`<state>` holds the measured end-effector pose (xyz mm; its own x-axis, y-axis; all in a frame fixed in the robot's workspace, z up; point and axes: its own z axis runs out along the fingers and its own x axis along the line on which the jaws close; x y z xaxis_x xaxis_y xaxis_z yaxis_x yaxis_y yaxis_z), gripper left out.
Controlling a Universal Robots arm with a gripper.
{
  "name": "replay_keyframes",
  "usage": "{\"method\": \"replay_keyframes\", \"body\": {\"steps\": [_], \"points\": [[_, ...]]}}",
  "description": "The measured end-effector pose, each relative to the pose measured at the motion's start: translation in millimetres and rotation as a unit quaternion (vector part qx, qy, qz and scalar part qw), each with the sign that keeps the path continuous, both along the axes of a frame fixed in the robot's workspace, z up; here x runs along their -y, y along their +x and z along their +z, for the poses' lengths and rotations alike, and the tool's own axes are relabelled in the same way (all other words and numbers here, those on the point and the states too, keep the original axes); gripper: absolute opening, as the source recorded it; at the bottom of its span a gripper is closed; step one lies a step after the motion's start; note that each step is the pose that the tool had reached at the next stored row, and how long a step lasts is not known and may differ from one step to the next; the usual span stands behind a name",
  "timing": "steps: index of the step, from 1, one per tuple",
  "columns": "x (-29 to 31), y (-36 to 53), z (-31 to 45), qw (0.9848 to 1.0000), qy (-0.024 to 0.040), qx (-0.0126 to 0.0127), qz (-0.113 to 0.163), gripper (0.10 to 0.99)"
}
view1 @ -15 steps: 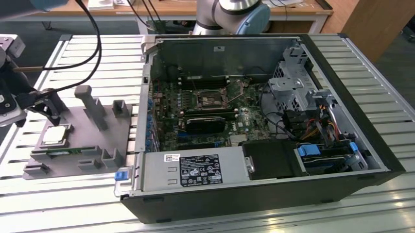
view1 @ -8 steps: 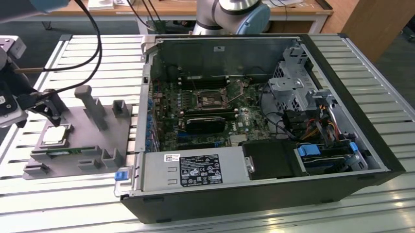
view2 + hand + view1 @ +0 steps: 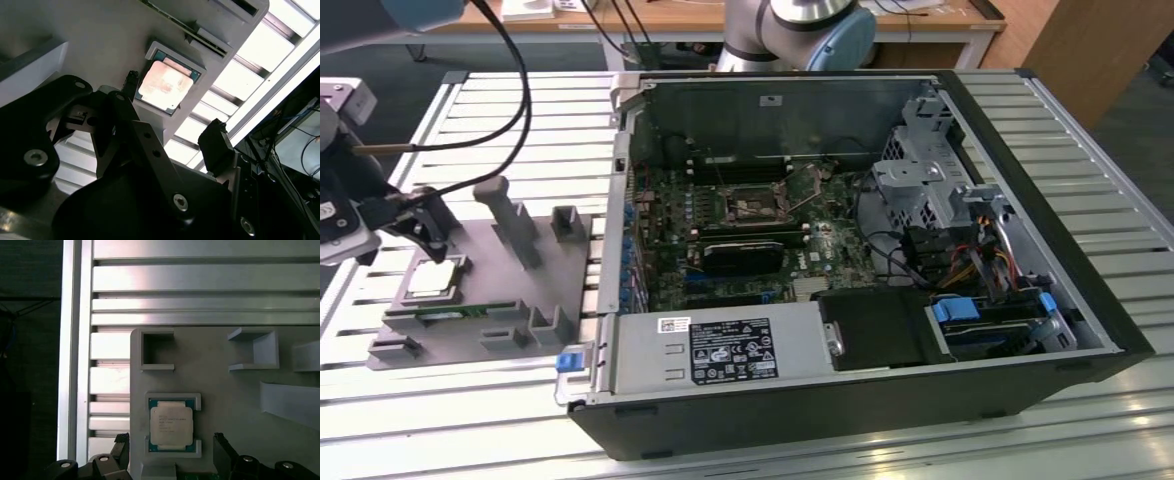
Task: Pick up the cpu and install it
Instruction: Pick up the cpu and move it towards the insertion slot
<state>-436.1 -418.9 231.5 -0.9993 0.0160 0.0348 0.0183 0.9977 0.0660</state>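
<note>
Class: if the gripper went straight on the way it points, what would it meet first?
Probably the cpu, seated in the grey holder: the open gripper points at it, fingers spread wider than the chip, so they might touch the holder beside it. Depth is unclear.

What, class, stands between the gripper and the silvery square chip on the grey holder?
Nothing visible. The silvery square cpu lies uncovered in its recess on the grey plastic holder, and the black gripper hovers above it, open, one finger to each side.

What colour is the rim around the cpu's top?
Teal-green; the cpu shows best in the first wrist view.
</note>
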Motion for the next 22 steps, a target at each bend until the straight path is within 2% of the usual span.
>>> {"method": "replay_keyframes", "body": {"steps": [16,22], "points": [[0.0,0.3,-9.7,1.0000,-0.0003,0.0000,0.000,0.761],[0.0,0.4,-13.8,1.0000,-0.0032,-0.0001,0.000,0.761]]}}
